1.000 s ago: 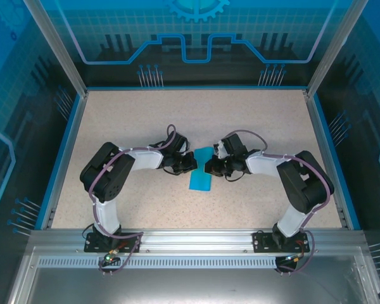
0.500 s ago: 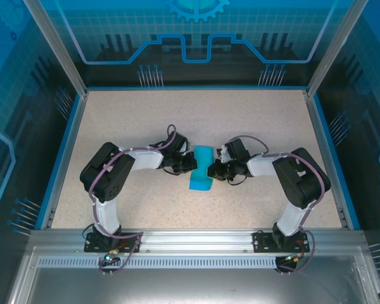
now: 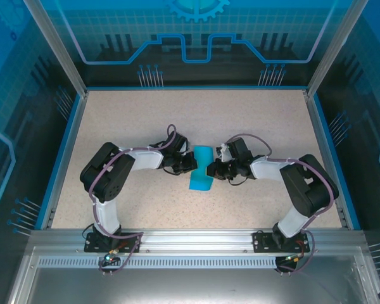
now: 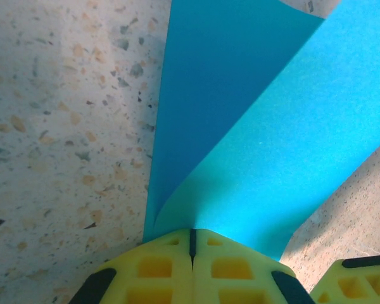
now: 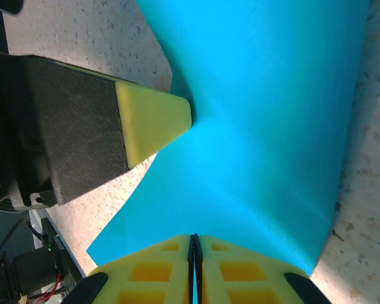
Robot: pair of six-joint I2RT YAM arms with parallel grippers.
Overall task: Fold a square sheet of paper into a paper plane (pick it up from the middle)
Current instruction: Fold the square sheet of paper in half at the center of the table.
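Mid-fold: right end effector slightly open, left end effector (image 4: 191, 235) pinches one edge of the square sheet of paper (image 3: 201, 180), bowed over the desk (image 3: 145, 120) at frame centre; next move likely needs edges aligned, then creased.

Bottom centre, the right fingers (image 5: 152, 272) are slightly apart over the square sheet of paper (image 5: 266, 114); a left finger (image 5: 153, 120) touches it from the frame's left.

Plain bright cyan-blue paper (image 3: 201, 171) against a beige, dark-speckled table (image 3: 177, 120), pinched by yellow fingers (image 5: 153, 120) on a black-and-white arm (image 3: 107, 174).
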